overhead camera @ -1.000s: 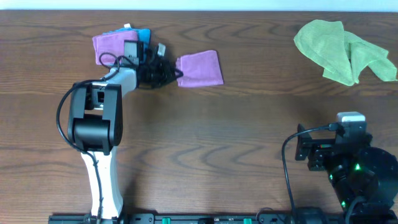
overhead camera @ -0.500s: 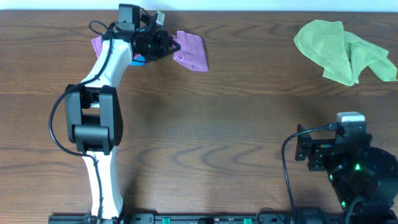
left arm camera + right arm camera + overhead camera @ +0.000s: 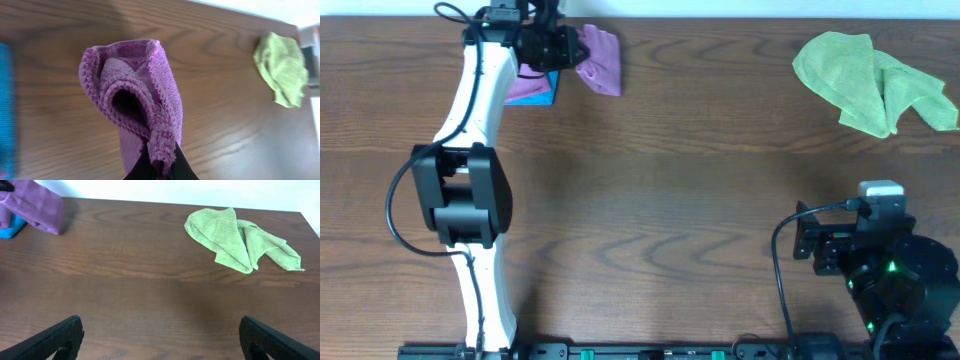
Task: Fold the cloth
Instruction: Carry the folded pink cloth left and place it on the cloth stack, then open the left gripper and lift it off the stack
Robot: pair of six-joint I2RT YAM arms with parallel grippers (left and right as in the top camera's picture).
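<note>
The left fingers [image 3: 181,174] were seen clenched on the cloth [image 3: 135,100], a bunched edge of it being pinched between the tips. From that pinch the cloth was spread out ahead of the fingers, curled over on itself into a loose, open roll. It was carried at the far edge of the surface [image 3: 670,200], at the end of the outstretched left arm. Whether its free end touched the surface could not be told. Just beside the left fingers, partly under the arm, a folded purple cloth [image 3: 528,88] was laid flat on a blue cloth [image 3: 5,110]. The right fingers [image 3: 272,337] were held wide apart with nothing between them, high over the near right part of the surface. A green cloth [image 3: 870,80] was left crumpled well ahead of the right fingers, far from the left ones.
</note>
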